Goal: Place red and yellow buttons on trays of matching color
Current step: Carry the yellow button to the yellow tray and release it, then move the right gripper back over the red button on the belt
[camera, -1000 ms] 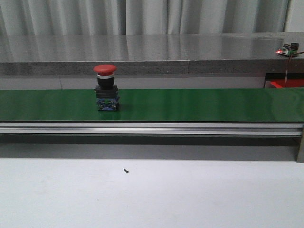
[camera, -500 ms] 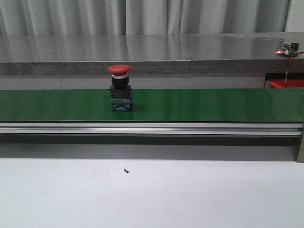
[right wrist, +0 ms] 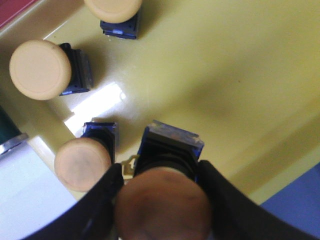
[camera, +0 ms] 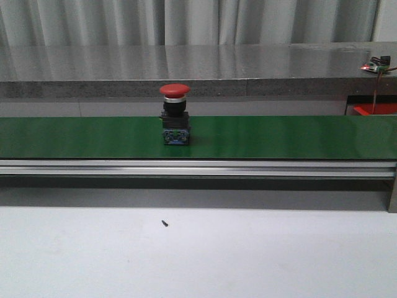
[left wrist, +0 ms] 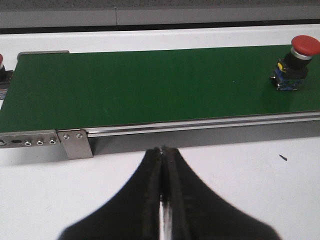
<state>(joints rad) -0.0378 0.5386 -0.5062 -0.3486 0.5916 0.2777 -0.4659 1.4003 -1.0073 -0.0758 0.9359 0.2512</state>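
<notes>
- Left gripper (left wrist: pixel 162 150): jaws pressed together, empty, near the belt (camera: pixel 279 136).
- Red button (camera: pixel 175 115) stands upright mid-belt; red tray (camera: pixel 374 110) far right.
- Right gripper (right wrist: pixel 160 172) clasps a yellow button (right wrist: pixel 163 209) over the yellow tray (right wrist: pixel 225 75); release could knock the neighbouring button (right wrist: pixel 82 163).
- No readable writing.

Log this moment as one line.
red button upright on belt | left gripper shut, empty | right gripper holding yellow button over yellow tray
</notes>
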